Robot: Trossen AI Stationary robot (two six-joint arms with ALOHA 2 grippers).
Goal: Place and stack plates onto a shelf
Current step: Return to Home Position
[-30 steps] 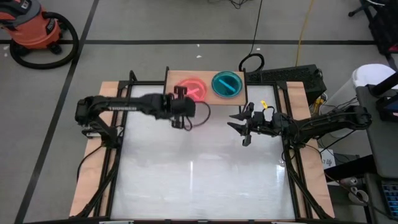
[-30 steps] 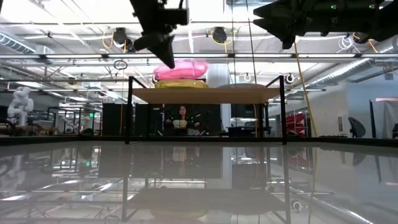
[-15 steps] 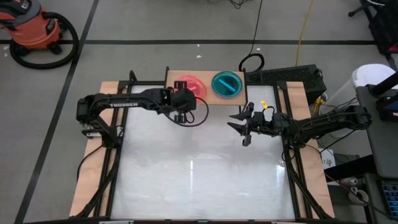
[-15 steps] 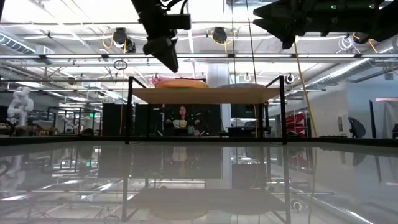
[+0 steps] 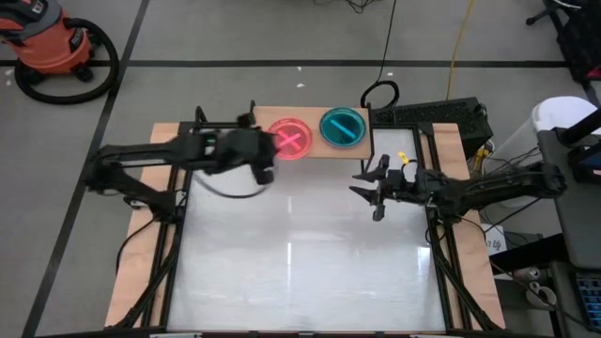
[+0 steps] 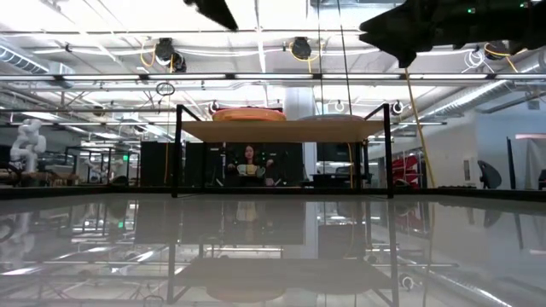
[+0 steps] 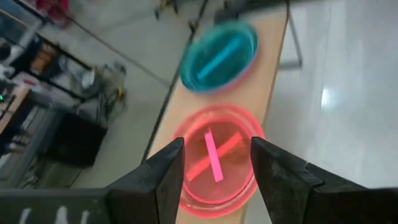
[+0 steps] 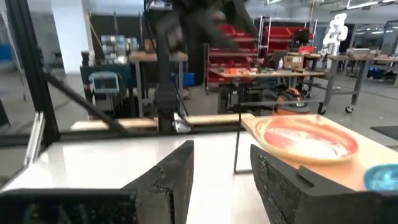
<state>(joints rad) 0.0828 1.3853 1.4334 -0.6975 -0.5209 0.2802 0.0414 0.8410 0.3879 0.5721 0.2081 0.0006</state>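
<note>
Ok so the left gripper point(image 5: 263, 161) was right over the pink-topped stack point(image 5: 290, 139) a second ago, and now it's let go and risen nearly straight up above the stack, climbing almost out of the low view. The stack sits flat on the shelf's left half, just beside the blue stack point(image 5: 344, 127) on the right half, with the shelf along the table's far edge. I don't see any loose plates on the tabletop, so I'd say stacking is done and this is just the retreat. Left fingers point(image 7: 168, 168) are spread wide with nothing between them. The right gripper point(image 5: 364, 195) waits near the table's right edge, fingers also apart and empty.
</note>
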